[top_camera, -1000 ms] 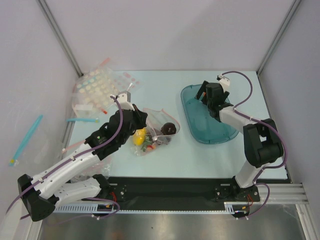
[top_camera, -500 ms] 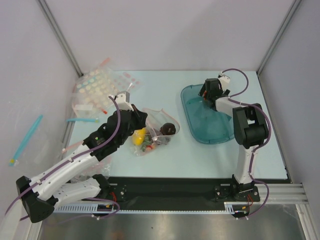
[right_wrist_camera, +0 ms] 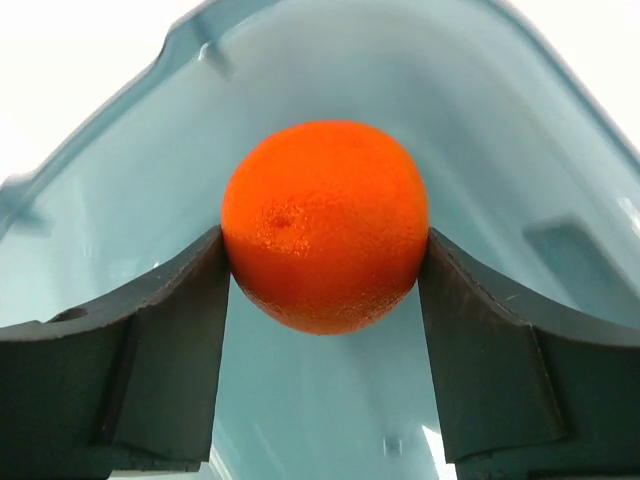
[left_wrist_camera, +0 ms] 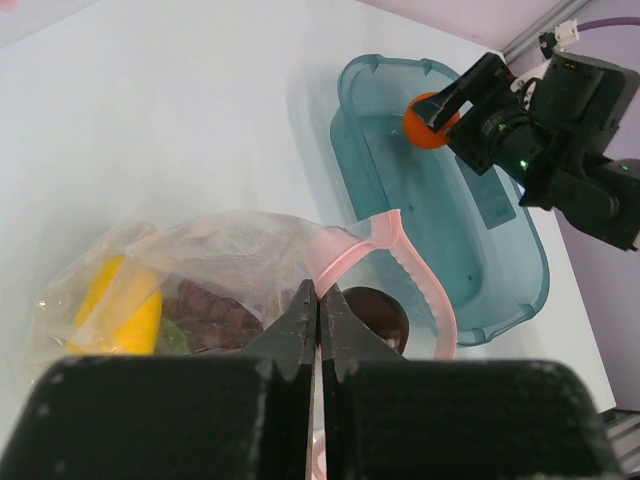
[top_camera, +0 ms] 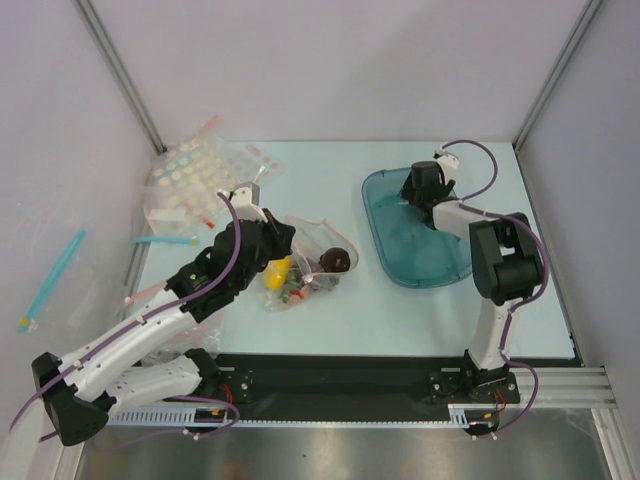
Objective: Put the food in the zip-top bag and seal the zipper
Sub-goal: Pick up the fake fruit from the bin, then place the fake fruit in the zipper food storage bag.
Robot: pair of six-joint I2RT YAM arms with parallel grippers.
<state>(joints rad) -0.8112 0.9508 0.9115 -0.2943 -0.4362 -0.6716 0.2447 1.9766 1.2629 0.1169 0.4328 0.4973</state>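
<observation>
The zip-top bag lies open on the table, its pale pink zipper curling up at the mouth. Inside are a yellow lemon, purple grapes and a little red-and-green bunch. The dark plum sits at the mouth. My left gripper is shut on the bag's mouth edge; it also shows in the top view. My right gripper is shut on the orange over the far end of the teal tray. The orange also shows in the left wrist view.
Clear bags with pastel dots lie at the back left, with a blue-strip bag near them. Grey walls and metal posts close the table on three sides. The teal tray's rim curves round the right fingers.
The right gripper has come down a little and closed on the orange at the tray's far end. The left arm and the bag have not moved.
</observation>
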